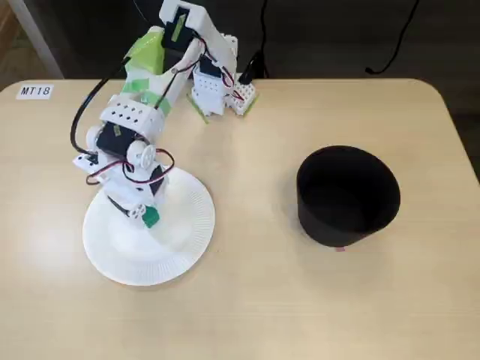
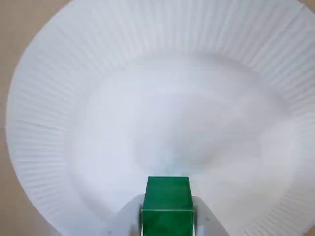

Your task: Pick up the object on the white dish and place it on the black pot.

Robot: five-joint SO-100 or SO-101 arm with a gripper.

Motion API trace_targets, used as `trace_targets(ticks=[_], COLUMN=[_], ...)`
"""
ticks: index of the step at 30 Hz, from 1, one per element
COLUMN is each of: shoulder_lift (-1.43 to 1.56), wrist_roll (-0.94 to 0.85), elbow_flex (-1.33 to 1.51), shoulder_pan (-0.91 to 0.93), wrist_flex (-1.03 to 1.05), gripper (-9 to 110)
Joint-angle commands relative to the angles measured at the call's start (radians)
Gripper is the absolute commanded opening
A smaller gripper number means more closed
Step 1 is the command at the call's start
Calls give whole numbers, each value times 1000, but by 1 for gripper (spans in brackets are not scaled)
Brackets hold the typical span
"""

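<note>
Small bright green cube (image 2: 168,204) sits between the white jaws, at the bottom edge of the wrist view. A white jaw face presses each side of it, so the jaws are narrowed onto the cube and gripping it. The gripper (image 1: 148,214) is over the round white paper plate with the ribbed rim (image 1: 187,240), left of centre on the pale wooden bench (image 1: 255,300). In the fixed view the cube (image 1: 151,217) shows as a green spot at the jaw tips, over the plate's flat middle. Cannot tell from either view whether it is lifted clear of the plate or touching it.

Key relation: the matte black straight-sided cylindrical pot (image 1: 347,196) stands well apart from the plate, to the right in the fixed view, mouth open upward. The cube must travel rightward across bare bench and arrive above the pot's rim.

Judgement: grasp looks made; lift and transfer not yet done. The carry needs height first, since the pot wall stands taller than the plate. Risk: the cube is small, and a shallow grip could let it slip.
</note>
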Motion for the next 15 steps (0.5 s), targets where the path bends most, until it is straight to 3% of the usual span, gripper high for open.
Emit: trace_targets(ticks=[1, 8, 15], shoulder_lift=[78, 137, 336], wrist_roll=[-18, -23, -11], elbow_flex=[-117, -416, -416], shoulder_pan=[-34, -123, -273], wrist_flex=[57, 278, 347], gripper=[0, 0, 1])
